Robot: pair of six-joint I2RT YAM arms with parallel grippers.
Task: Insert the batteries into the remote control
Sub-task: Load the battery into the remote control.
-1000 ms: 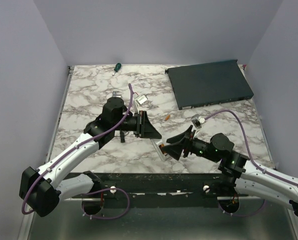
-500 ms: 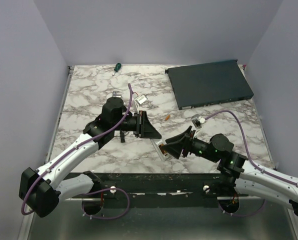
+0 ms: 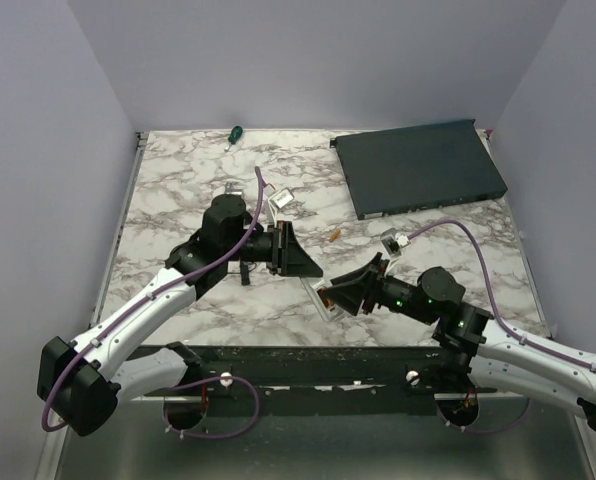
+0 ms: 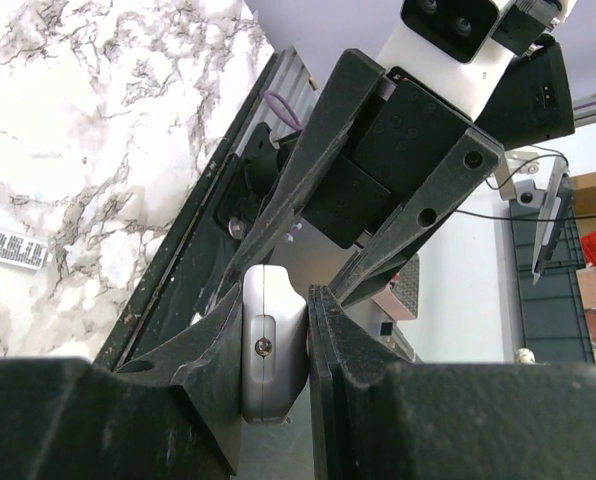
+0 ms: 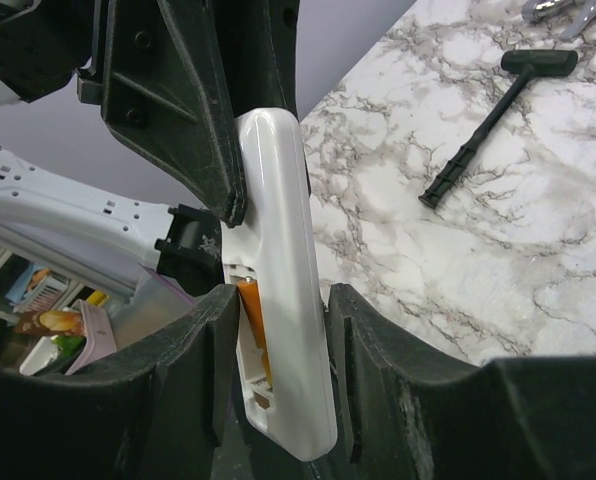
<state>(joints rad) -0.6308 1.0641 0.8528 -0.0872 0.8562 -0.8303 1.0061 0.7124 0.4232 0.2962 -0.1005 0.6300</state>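
Fingers of the right gripper stand on either side of the remote control, close against its long white body. From where I stand I cannot tell whether they are pressing it or only flanking it. The open compartment faces one finger, and an orange battery sits inside it, lying lengthwise.

From above, the remote control is over the near-middle part of the marble table, between the two tools and not far from the front edge. It looks lifted off the surface.

Just beyond it, the left gripper is clamped tight on the remote's other end, with both black fingers flat against the casing. A small screw shows in the end face between them.

A black T-handled tool lies flat on the marble behind the left arm.

Further back, a loose orange battery lies on the table, apart from both grippers. Near it to the right is the right gripper's wrist camera, and a silver bracket lies further back to its left.

At the far right sits the large dark flat box, and by the back edge lies the green-handled screwdriver.
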